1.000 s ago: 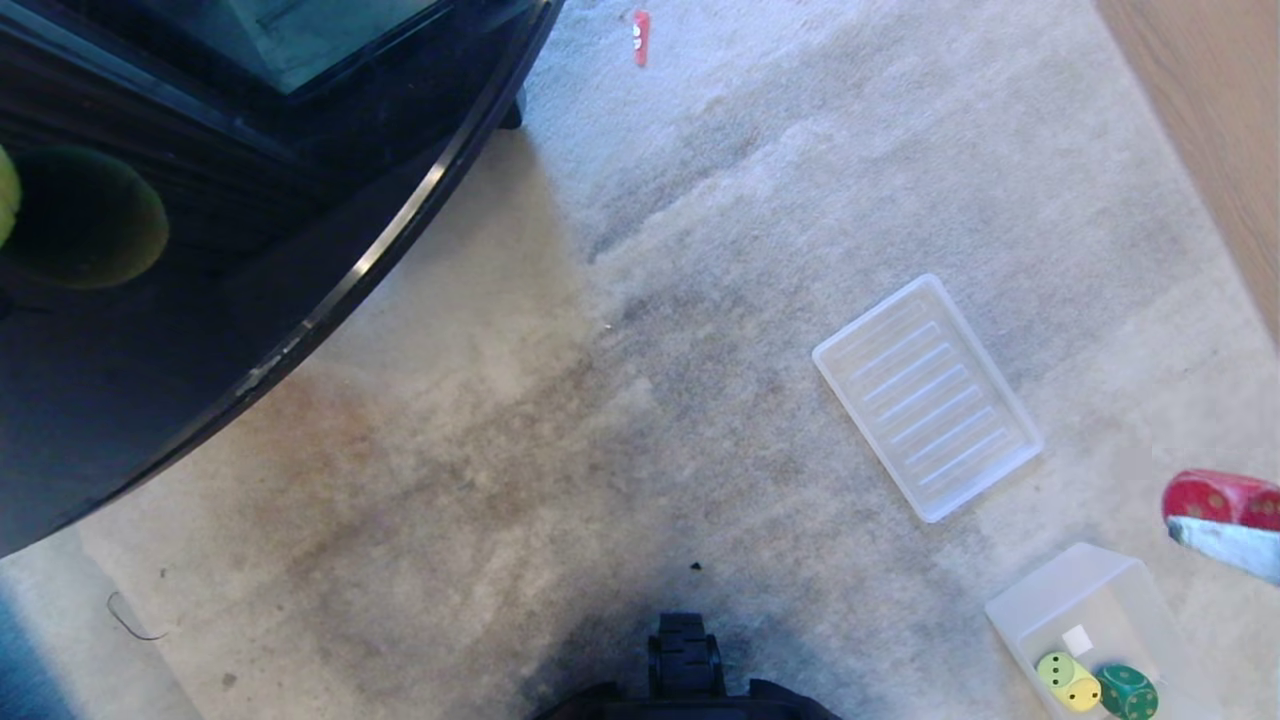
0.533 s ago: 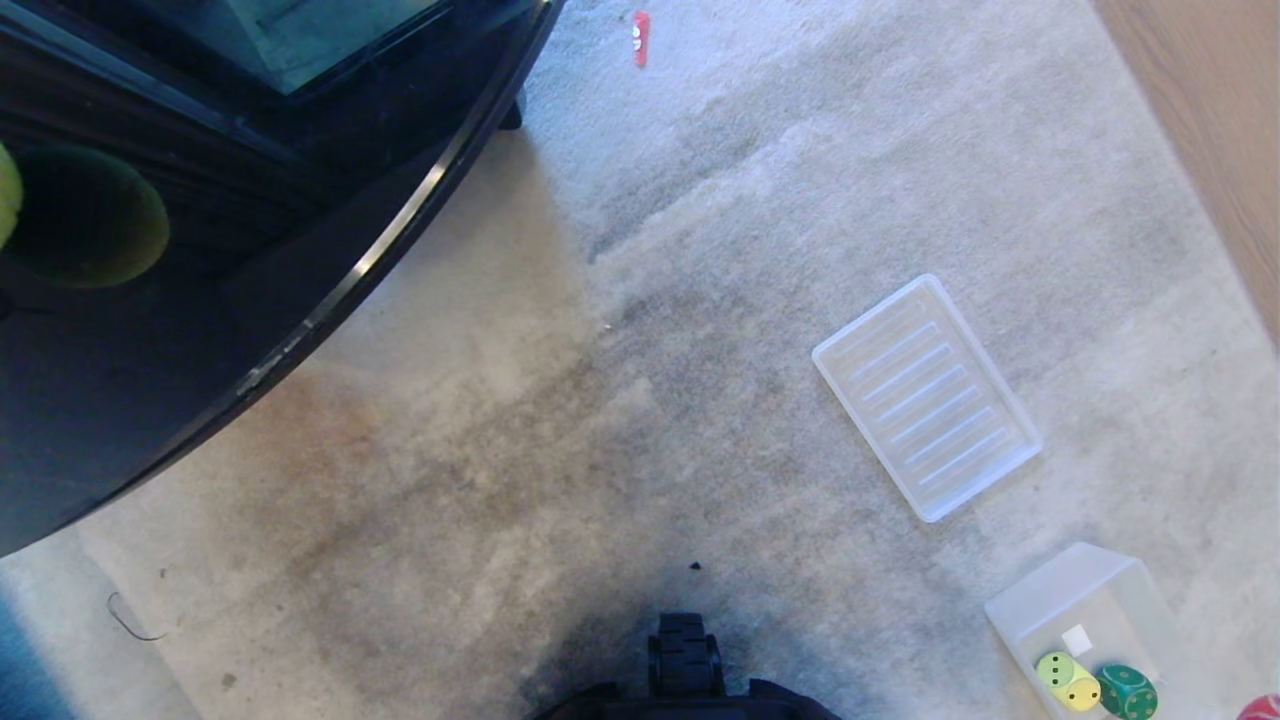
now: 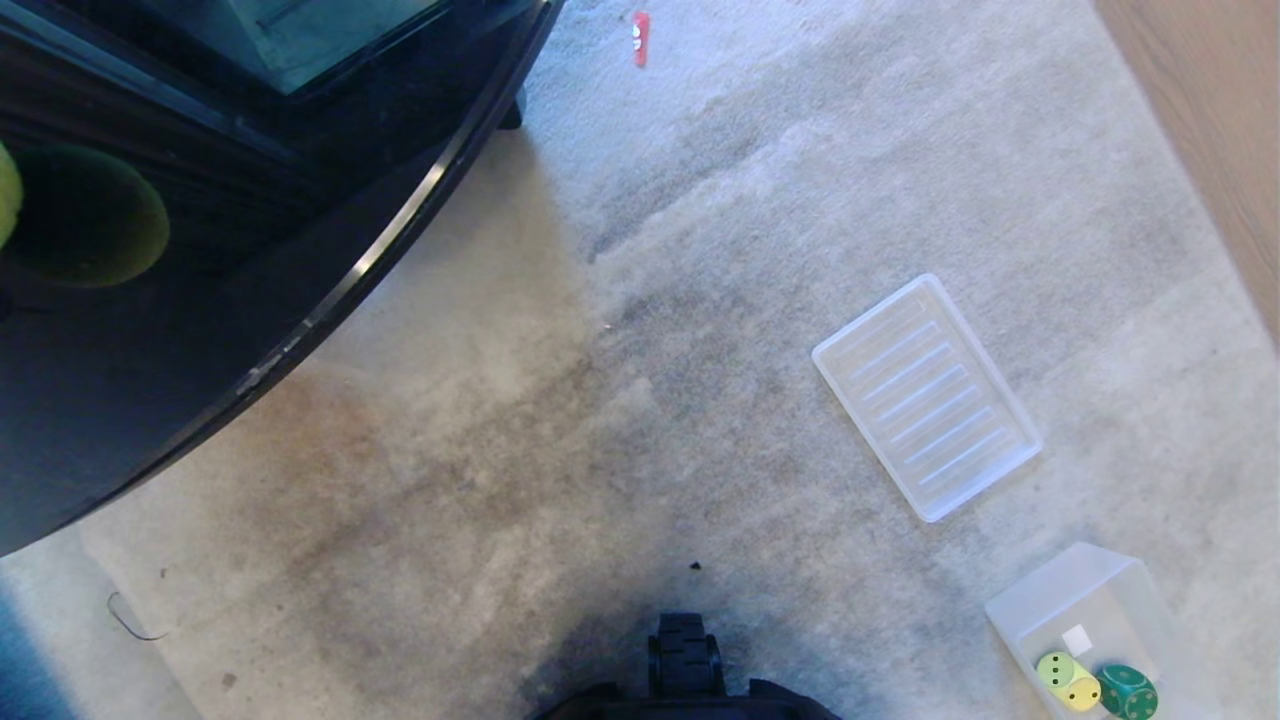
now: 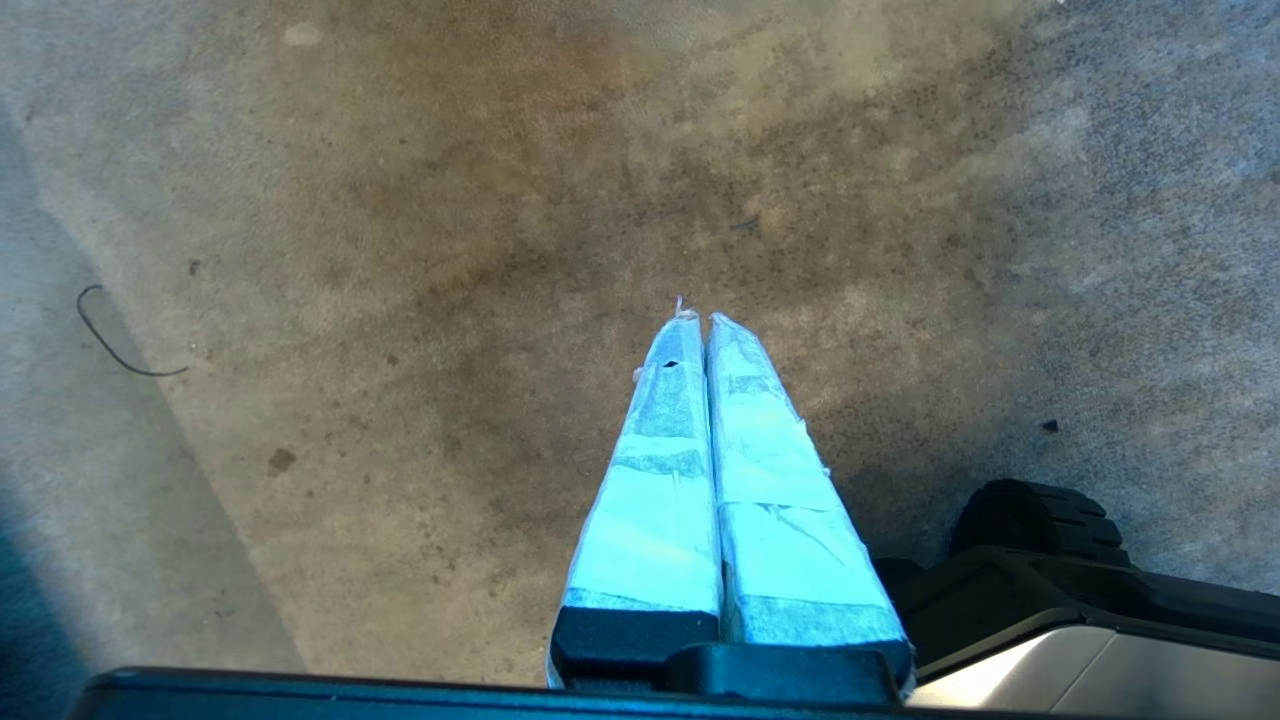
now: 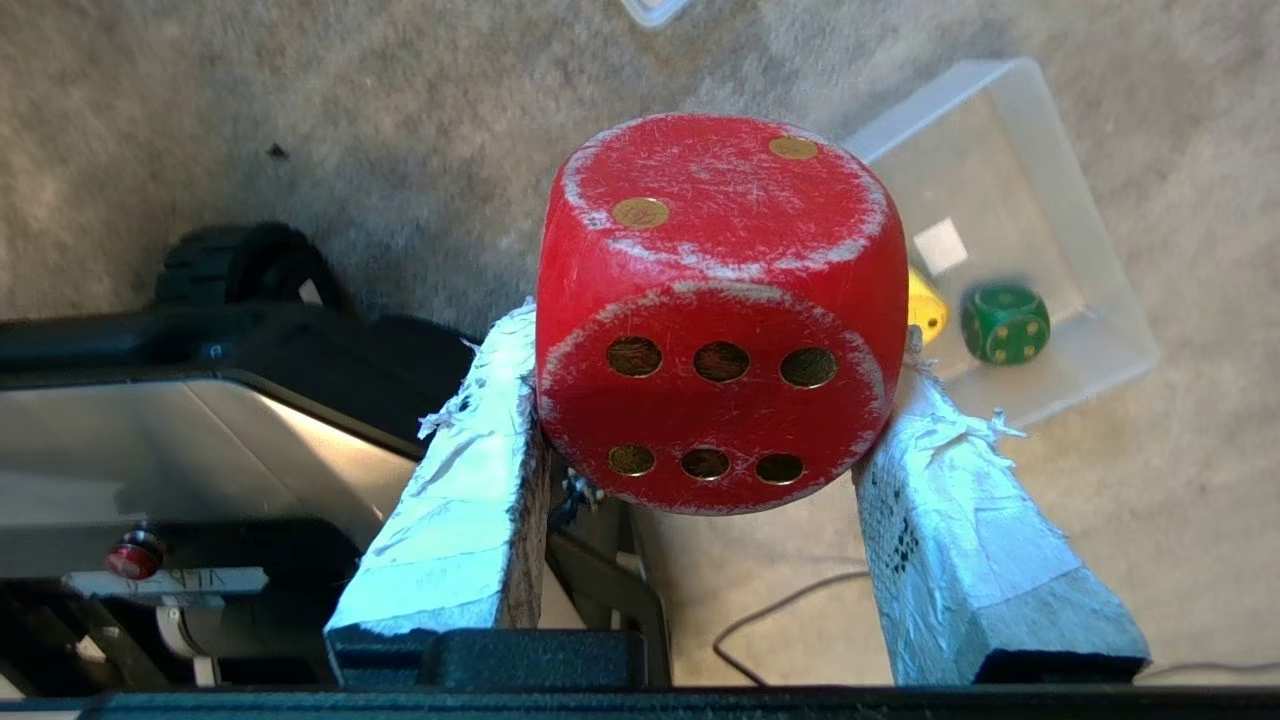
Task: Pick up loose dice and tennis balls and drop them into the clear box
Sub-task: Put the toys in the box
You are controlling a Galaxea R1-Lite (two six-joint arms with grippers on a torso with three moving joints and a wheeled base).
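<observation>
A red die (image 5: 715,310) sits pinched between the taped fingers of my right gripper (image 5: 710,345), held above the carpet beside my base; this gripper is outside the head view. The clear box (image 3: 1030,600) stands on the carpet at the lower right, with a yellow die (image 3: 1068,681) and a dark green die (image 3: 1127,691) inside. In the right wrist view the clear box (image 5: 930,100) lies beyond the red die, slightly to one side. A sliver of a tennis ball (image 3: 6,195) shows on the black table at the far left. My left gripper (image 4: 697,320) hangs shut and empty over stained carpet.
A flat ribbed translucent tray (image 3: 927,397) lies on the carpet beyond the box. A glossy black table (image 3: 250,250) fills the upper left. A small red item (image 3: 641,37) lies far ahead. A thin cable (image 5: 780,610) runs under the right gripper.
The right gripper with the red die slid down along the head view's right edge and has left it. The box, tray and left arm have not moved.
</observation>
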